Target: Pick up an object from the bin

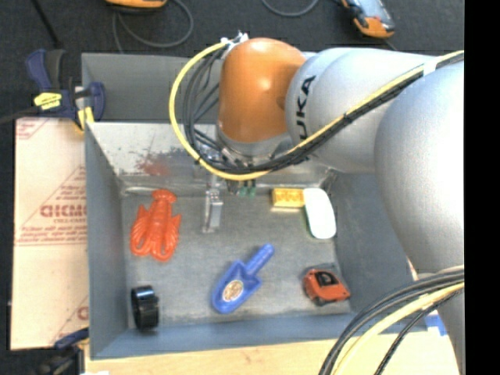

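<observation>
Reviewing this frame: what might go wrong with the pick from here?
1. The tool hangs over bare bin floor, between the orange lobster toy and the yellow block. A straight descent would likely grasp nothing.
2. It sits close to the back wall, so shifting further back may scrape the wall.

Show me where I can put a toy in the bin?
The biggest bare patch is the floor in the middle, between the orange lobster, the gripper and the blue scoop. A smaller one lies between the black roll and the scoop. It is crowded at the back right, where the yellow block and white oval sit by the arm.
</observation>
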`<state>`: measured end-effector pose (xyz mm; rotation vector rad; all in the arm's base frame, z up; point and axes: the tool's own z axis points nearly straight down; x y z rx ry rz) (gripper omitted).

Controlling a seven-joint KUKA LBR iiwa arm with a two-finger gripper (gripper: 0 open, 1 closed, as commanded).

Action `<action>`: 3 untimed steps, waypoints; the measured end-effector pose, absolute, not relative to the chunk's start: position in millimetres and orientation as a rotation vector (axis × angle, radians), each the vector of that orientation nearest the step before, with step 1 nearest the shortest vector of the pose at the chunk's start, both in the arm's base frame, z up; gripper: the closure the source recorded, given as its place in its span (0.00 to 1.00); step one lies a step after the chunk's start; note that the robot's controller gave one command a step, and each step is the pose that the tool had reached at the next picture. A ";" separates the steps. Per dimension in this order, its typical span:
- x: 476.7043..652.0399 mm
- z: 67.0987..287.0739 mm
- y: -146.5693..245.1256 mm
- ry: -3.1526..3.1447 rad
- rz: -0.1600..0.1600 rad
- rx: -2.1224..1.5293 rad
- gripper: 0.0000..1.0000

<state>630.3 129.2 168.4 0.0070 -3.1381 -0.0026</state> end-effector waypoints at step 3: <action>634.6 153.2 61.2 -3.146 -0.001 -0.030 0.00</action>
